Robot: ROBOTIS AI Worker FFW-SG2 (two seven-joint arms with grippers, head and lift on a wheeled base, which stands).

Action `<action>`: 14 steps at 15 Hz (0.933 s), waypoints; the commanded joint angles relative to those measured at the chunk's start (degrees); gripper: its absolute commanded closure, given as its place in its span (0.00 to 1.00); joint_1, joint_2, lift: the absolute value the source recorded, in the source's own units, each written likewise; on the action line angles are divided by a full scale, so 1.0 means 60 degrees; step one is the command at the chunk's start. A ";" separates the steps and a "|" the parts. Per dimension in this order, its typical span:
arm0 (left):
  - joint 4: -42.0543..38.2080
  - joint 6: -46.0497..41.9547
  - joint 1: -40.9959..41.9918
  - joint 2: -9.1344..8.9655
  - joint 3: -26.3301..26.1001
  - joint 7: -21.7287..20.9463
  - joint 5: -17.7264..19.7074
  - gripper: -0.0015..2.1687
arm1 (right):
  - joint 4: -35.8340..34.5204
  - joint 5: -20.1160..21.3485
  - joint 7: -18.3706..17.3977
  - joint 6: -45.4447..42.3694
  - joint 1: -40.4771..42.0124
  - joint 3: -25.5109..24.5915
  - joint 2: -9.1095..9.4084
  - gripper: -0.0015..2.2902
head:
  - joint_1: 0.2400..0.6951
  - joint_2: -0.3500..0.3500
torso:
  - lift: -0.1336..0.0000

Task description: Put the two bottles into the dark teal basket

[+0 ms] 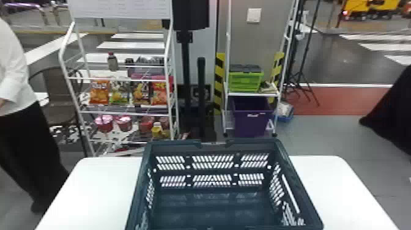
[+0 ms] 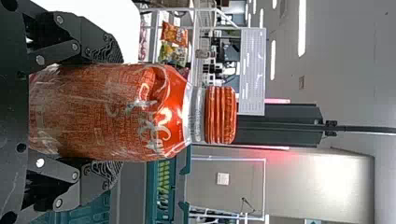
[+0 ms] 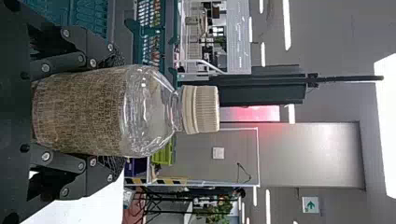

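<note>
Between part-open fingers of your left gripper (image 2: 113,112), red bottle (image 2: 98,112); right gripper (image 3: 116,110) likewise clamps white-capped bottle (image 3: 84,112). Both upright beside basket (image 1: 172,145), slick, perhaps weighty; hold them by bodies, not caps

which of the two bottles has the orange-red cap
The bottle held in the left gripper: its cap is ridged and orange-red. The other bottle, in the right gripper, has a pale cream cap.

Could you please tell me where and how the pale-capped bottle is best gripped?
The bottle is upright, so I'd grip its broad labelled body, below the narrower neck and cap, bringing the right gripper in level from the robot's side, with fingers on opposite flanks, as now.
</note>
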 commanded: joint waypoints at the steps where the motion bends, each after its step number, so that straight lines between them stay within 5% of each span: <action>1: 0.0015 0.0000 -0.0001 0.0000 -0.0016 0.0000 0.0000 0.99 | -0.0284 -0.0001 0.0000 0.0159 0.0003 -0.0045 0.0009 0.75 | 0.57 0.50 | 1.00; 14: 0.0117 -0.0059 -0.0001 0.0000 -0.0119 0.0015 -0.0073 0.99 | -0.3125 0.0292 0.0000 0.5491 -0.1857 -0.0426 0.0009 0.75 | 0.57 0.50 | 1.00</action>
